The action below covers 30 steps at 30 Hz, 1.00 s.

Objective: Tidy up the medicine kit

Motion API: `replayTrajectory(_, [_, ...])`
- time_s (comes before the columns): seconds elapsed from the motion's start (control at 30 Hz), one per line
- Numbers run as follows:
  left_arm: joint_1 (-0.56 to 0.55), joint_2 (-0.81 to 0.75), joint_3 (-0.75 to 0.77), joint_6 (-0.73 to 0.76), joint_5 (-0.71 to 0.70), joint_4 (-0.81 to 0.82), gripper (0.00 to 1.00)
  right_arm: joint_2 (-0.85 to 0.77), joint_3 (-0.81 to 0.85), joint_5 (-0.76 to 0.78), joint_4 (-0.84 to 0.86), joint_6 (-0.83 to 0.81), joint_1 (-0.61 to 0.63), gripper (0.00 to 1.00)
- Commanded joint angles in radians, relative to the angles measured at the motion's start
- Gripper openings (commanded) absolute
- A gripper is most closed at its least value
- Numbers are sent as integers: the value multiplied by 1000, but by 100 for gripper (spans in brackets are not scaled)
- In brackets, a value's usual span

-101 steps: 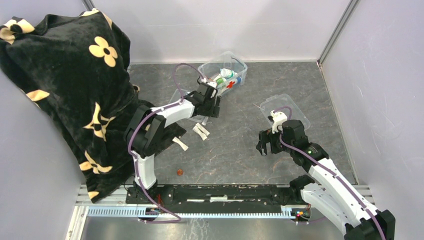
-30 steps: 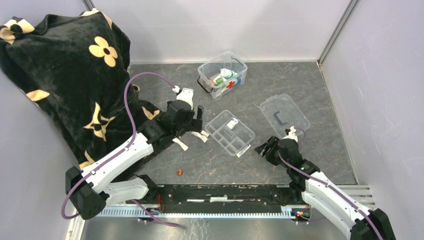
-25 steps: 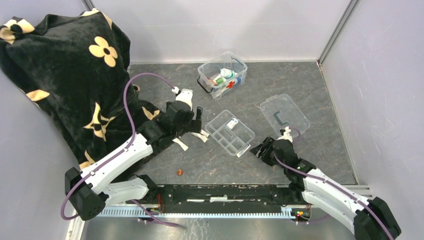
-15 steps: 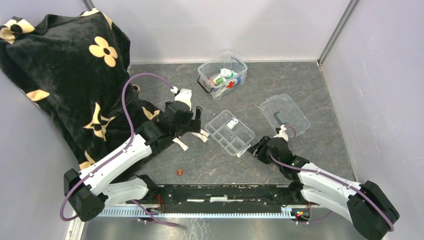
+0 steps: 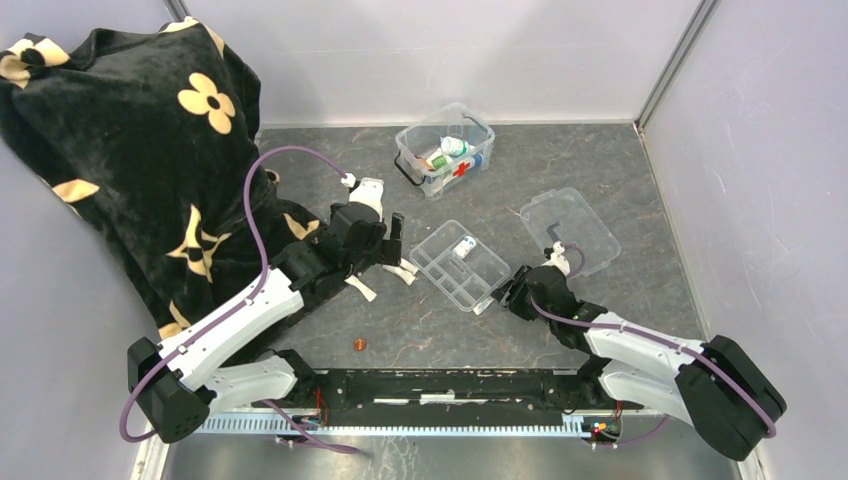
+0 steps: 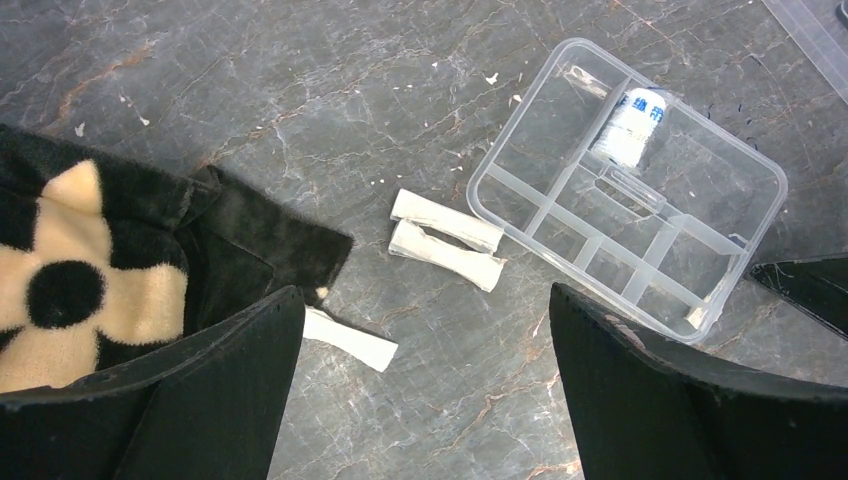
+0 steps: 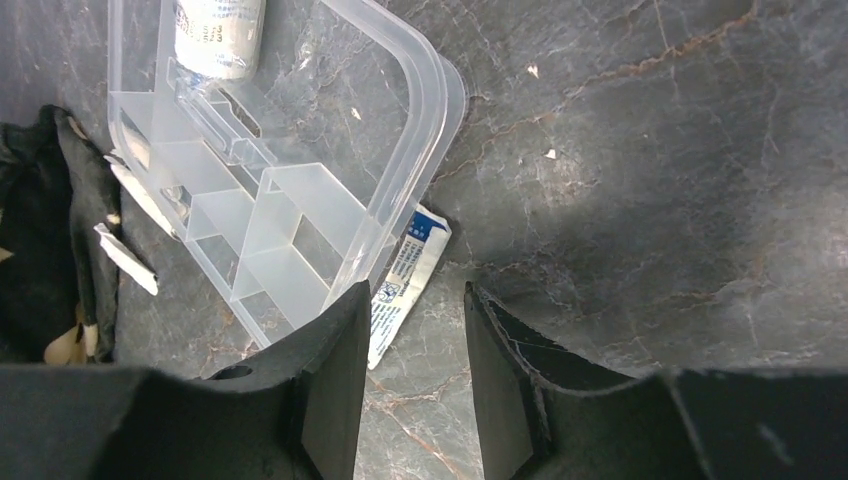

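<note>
**Kit lies beyond both end effectors**

The small clear plastic medicine kit (image 5: 445, 150), red-crossed, black-handled, open-topped with bottles inside, stands well beyond the shallow clear divided tray (image 5: 480, 278), its long axis slanting near-left to far-right. The left end effector (image 5: 397, 240), left of the tray and nearer the kit, gapes released. The right end effector (image 5: 503, 292), at the tray's near corner, is half-parted, grasping nothing, over a white-and-blue sachet (image 7: 408, 277)

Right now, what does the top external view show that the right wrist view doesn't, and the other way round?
Only the top view: the medicine kit, the flat lid, a small brown disc and the open left gripper. Only the right wrist: the blue print on the packet at a corner of the divided tray, its near end between the open right gripper fingers. Both: that tray, the white roll in it, the black blanket.
</note>
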Motion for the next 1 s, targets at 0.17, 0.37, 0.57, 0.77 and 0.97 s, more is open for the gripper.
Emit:
replayTrajectory(0.17, [0,-7,1,54,-44,-10,98,99,81,6,-8,-83,6,47])
replayTrajectory(0.37, [0,1,5,55,-53,-16,98,161,113,-10,-28,-136,5,51])
replayTrajectory(0.57, [0,3,5,55,-54,-18,98,199,150,15,-108,-219,11,49])
replayTrajectory(0.77, [2,7,8,56,-51,-18,98,281,270,37,-242,-361,18,48])
replayTrajectory(0.97, [2,6,8,57,-53,-19,98,357,343,78,-319,-433,55,42])
